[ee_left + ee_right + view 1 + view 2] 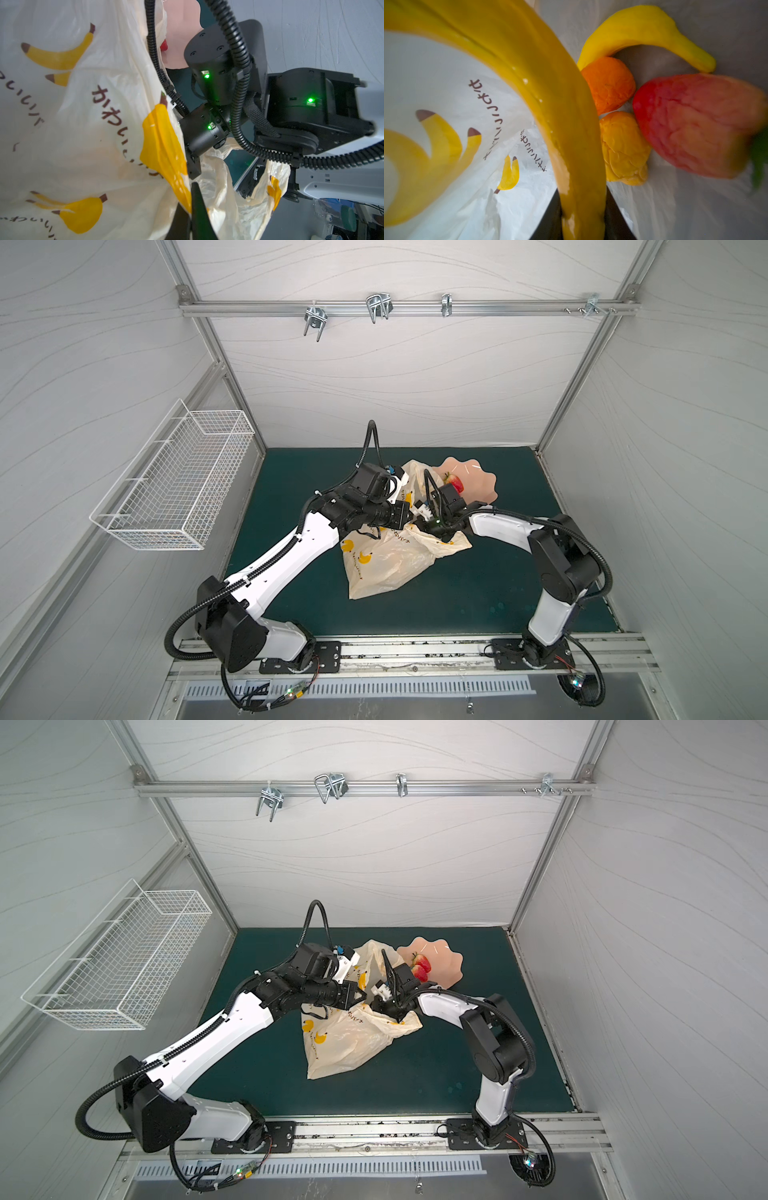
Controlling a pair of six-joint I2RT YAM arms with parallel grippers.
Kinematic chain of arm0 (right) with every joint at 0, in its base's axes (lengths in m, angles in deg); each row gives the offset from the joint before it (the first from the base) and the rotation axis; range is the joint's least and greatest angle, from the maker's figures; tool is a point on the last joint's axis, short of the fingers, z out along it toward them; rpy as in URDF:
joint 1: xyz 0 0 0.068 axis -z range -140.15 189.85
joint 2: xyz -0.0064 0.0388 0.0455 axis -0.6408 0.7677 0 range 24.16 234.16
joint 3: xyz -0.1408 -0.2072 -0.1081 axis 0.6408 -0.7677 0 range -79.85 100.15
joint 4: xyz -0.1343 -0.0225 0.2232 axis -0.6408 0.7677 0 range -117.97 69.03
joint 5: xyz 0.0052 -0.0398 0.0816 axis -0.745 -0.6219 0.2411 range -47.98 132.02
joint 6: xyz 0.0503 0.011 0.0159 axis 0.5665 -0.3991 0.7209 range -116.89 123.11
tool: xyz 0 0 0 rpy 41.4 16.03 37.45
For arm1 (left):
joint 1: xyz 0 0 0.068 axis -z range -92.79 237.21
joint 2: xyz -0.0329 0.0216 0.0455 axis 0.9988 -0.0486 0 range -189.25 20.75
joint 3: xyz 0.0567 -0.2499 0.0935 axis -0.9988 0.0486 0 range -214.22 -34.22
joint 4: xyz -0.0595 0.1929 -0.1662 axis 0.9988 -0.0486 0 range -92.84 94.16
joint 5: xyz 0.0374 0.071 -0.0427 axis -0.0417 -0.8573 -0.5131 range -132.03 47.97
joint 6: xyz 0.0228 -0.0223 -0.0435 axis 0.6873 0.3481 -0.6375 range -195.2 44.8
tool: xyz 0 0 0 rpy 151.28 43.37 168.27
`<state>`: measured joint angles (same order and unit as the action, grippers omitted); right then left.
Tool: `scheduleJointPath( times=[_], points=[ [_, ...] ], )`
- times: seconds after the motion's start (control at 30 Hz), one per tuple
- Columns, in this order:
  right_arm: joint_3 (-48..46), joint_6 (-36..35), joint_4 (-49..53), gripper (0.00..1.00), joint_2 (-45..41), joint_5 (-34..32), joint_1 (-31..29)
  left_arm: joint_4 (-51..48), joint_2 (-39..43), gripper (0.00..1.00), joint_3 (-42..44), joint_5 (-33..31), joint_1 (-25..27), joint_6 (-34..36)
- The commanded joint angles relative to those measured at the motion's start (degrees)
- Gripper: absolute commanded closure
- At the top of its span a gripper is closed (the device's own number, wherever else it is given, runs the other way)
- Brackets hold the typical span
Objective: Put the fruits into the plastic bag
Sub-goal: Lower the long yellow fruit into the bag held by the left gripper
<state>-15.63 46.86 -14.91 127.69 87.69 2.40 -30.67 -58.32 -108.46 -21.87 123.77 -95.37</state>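
The plastic bag (386,564) is held up at its mouth by the left gripper (191,199), which is clamped tight on a pinch of the rim. The right gripper (582,190) is sunk inside the bag with its jaws narrow and a yellow banana filling the gap; whether that banana is truly clamped cannot be told. Down in the bag another banana (643,31), two orange balls (610,83) and a strawberry (691,124) are seen. Two strawberries (420,968) are left in the pink dish (446,959), just beyond the bag's mouth on the right arm's side, green tops turned towards the bag. The right gripper is judged the nearer for the fetch.
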Motion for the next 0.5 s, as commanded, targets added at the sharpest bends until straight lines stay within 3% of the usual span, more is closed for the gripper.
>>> scheduleJointPath(
  times=[0.0,0.27,0.47],
  points=[
    [2.38,2.44,-0.82,0.79,2.63,1.83,-1.77,2.44,-0.78,1.00,-2.80,0.15,0.27,0.12],
    [7.26,4.16,3.18,0.73,8.01,2.33,-4.27,2.65,-1.71,1.00,-3.63,0.05,0.71,0.12],
    [7.93,3.97,4.31,0.57,8.44,2.96,-4.84,2.66,-1.64,1.00,-3.68,-0.34,0.80,0.13]
  ],
)
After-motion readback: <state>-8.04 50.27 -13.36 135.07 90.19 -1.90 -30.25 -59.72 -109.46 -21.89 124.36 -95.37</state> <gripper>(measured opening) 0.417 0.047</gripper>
